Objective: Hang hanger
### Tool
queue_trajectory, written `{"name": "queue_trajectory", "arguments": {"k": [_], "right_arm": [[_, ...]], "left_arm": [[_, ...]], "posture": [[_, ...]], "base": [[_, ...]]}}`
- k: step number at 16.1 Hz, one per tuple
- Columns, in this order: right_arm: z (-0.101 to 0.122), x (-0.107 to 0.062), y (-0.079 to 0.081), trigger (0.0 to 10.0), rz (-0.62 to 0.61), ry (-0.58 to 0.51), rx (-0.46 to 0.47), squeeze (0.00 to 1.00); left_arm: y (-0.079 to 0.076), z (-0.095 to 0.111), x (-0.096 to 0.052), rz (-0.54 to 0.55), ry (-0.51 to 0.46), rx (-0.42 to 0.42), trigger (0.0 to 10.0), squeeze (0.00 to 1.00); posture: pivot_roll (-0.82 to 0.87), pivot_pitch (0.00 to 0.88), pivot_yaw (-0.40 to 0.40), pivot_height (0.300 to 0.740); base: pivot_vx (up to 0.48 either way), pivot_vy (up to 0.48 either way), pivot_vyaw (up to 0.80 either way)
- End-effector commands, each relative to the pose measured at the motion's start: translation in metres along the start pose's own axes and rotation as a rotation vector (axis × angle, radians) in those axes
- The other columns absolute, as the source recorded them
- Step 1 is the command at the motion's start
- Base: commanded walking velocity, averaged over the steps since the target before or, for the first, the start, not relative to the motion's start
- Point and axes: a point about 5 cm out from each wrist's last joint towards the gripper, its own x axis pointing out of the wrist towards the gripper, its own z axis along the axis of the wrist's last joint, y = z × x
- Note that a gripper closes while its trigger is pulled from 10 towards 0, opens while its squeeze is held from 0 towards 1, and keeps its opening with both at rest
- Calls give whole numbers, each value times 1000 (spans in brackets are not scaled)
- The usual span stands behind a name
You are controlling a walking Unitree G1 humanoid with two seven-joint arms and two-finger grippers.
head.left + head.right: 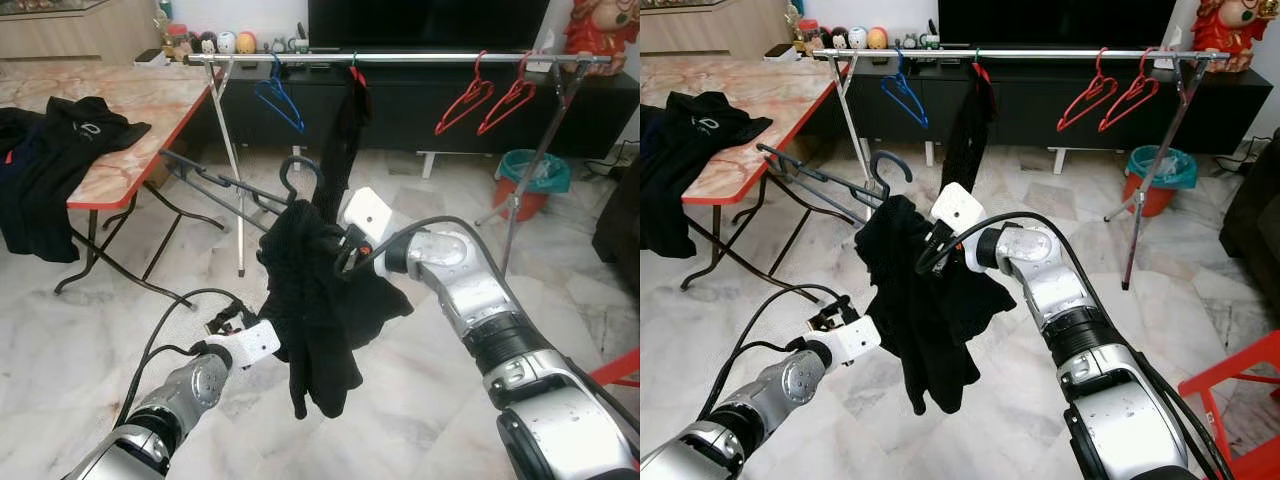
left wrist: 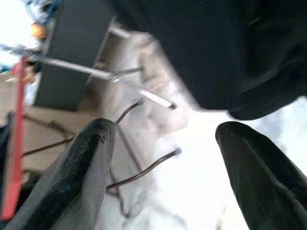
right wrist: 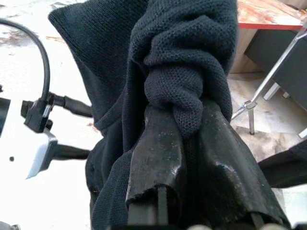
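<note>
Right gripper (image 3: 187, 143) clamping black garment (image 1: 315, 310) on hanger (image 1: 296, 172), left gripper (image 2: 163, 158) fingers standing apart, marble floor (image 1: 420, 380), clothes rail (image 1: 400, 59) carrying 4 hangers, red-edged table (image 1: 140, 110) lying left

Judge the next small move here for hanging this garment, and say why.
Probably raise the right gripper forward toward the rail. It is shut on the black garment, whose hanger hook sits well below the rail. The bare stretch between the hung black garment and the red hangers looks like room. The left gripper is open beside the cloth.
</note>
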Motion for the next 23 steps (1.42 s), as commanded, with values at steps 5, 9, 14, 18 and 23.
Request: {"name": "queue_trajectory", "arguments": {"k": [5,9,14,18,23], "right_arm": [[17,2,0,0,12,-47,-46,0],[17,2,0,0,13,-46,-44,0],[15,2,0,0,15,-43,-42,0],[15,2,1,0,18,-43,-41,0],[15,3,2,0,20,-44,-41,0]], "left_arm": [[-1,-4,-1,-1,28,-102,10000,0],[-7,-2,-2,-48,2,-212,10000,0],[-16,-2,-7,-90,-28,-298,10000,0],[-17,-7,-9,-64,-1,-343,10000,0],[-14,-15,-10,-7,38,-295,10000,0]], "posture": [[-47,0,27,719],[-47,0,27,719],[-47,0,27,719],[-47,0,28,719],[-47,0,28,719]], "base": [[0,0,0],[0,0,0],[0,0,0],[0,0,0],[0,0,0]]}}
